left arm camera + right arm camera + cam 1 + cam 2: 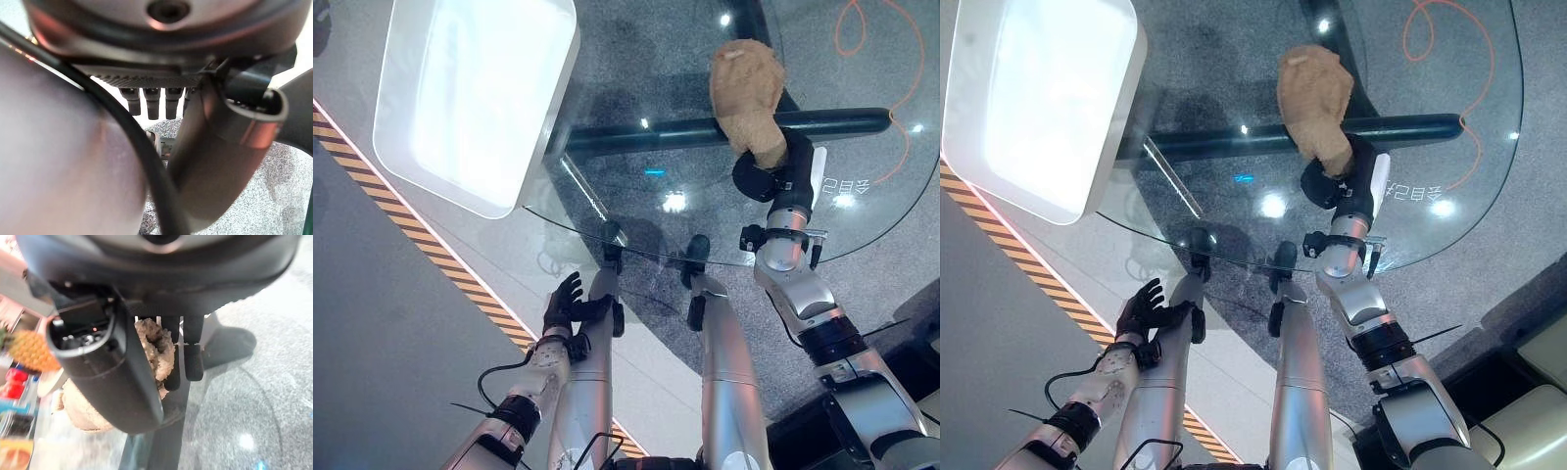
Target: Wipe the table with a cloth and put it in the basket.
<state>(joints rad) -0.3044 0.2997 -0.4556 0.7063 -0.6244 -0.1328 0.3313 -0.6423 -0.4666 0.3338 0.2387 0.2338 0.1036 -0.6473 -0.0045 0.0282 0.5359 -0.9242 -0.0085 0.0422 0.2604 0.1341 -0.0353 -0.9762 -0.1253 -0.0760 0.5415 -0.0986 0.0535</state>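
I have the right hand (771,168) out over the glass table (862,211), and its fingers are curled round one end of the brown cloth (746,86). The rest of the cloth spreads out ahead of the hand, past the fingertips, held bunched above the glass. In the right wrist view the fuzzy fabric (155,346) sits squeezed between the thumb and the fingers (193,355), so I read the grip as firm on a gathered fold, not on a thin edge.

The cloth looks soft, thick and light, like a plush towel. I expect it to crumple and drag, not slide flat, and the glass is slick, so it should move easily with little push. Because it is limp, only the part under and just ahead of the hand will really wipe; the far end will trail or fold over. Holding a bunched fold near one end seems fine for sweeping, though I judge a grip nearer the middle would spread it better. Nothing here is fragile except the tabletop itself, so I would press gently.

The white basket (475,98) stands well off to the left of the right hand, at the table's far left corner. My left hand (566,304) hangs low beside the table's near edge, fingers relaxed and holding nothing.
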